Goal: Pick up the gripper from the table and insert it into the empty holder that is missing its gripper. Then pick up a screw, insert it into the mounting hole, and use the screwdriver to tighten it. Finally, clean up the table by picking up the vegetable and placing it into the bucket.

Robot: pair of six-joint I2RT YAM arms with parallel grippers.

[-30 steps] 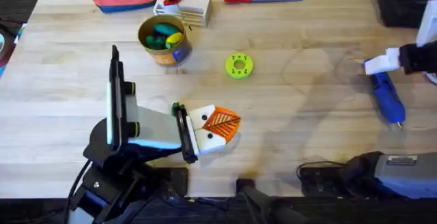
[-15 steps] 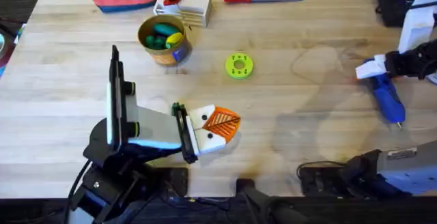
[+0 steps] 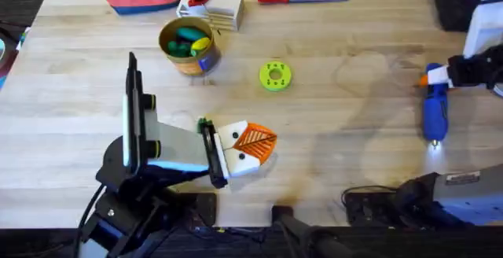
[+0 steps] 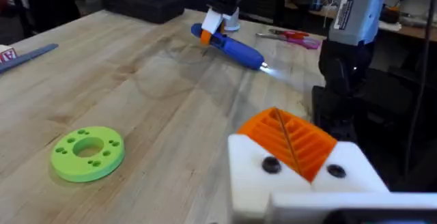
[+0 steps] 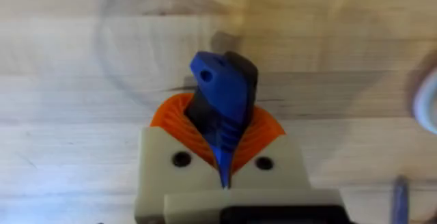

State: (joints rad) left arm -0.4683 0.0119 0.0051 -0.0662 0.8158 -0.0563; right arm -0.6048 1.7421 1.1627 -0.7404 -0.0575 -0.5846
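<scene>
Screwdriver — thick blue cylinder, ribbed pads.

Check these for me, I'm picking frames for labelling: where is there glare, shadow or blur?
Overhead: a bright glare spot at the screwdriver tip; soft arm shadows on the table. Left wrist: the same glint beside the tip; the background is soft. Right wrist: the blue handle, gripped by the right gripper, is sharp, the edges smeared.

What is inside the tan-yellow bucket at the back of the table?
The bucket holds toys heaped to the rim: a teal piece, a dark green one and a yellow one. Anything beneath them, and the bucket's floor, is covered.
</scene>
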